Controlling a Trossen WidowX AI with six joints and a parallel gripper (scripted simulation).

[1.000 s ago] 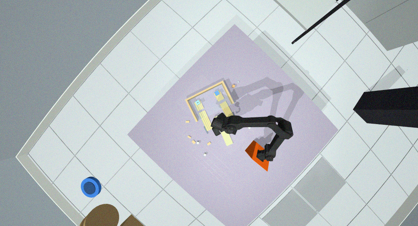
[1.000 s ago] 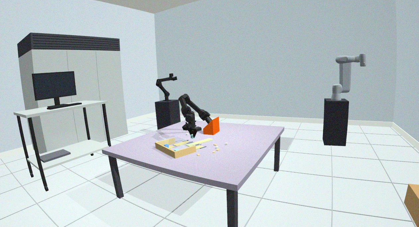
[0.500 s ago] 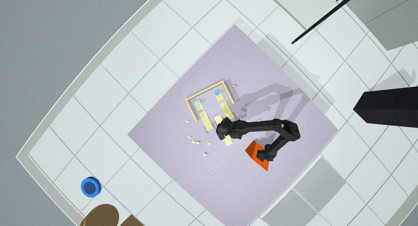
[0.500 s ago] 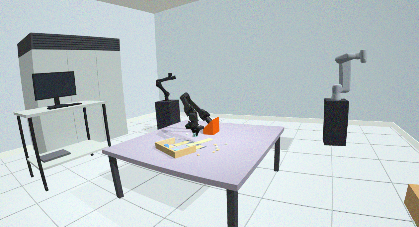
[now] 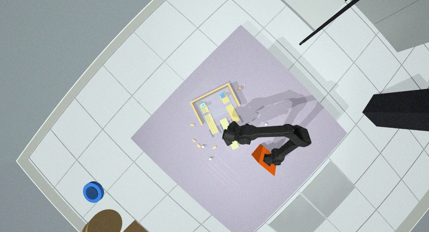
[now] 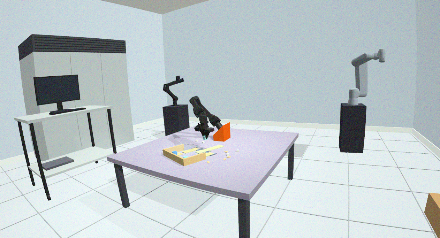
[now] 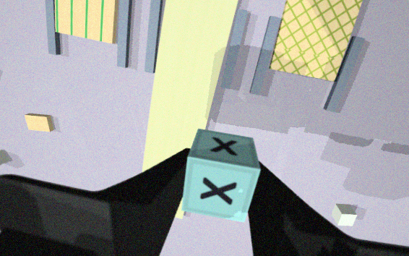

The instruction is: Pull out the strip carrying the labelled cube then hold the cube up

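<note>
My gripper (image 6: 204, 136) (image 7: 220, 161) is shut on the turquoise cube (image 7: 217, 188), which shows a black X on two faces. The cube is held above the table. The plain pale yellow strip (image 5: 224, 122) (image 6: 216, 148) (image 7: 187, 72) lies below, in one piece and reaching out past its grey rails. The green-striped strip (image 5: 211, 123) (image 7: 86, 18) is parted from a short piece that bears another turquoise X cube (image 5: 203, 105). The cross-hatched strip (image 5: 232, 112) (image 7: 310, 43) is parted from a short piece with a blue cube (image 5: 222, 95). The fingers are hidden in the overhead view.
A low wooden wall (image 5: 210, 93) (image 6: 173, 157) surrounds the strips' far ends on three sides. An orange wedge (image 5: 258, 154) (image 6: 226, 133) stands by the arm's base. Small tan blocks (image 5: 198, 145) (image 7: 39, 122) and white blocks (image 5: 210, 158) (image 7: 345, 214) lie scattered on the table.
</note>
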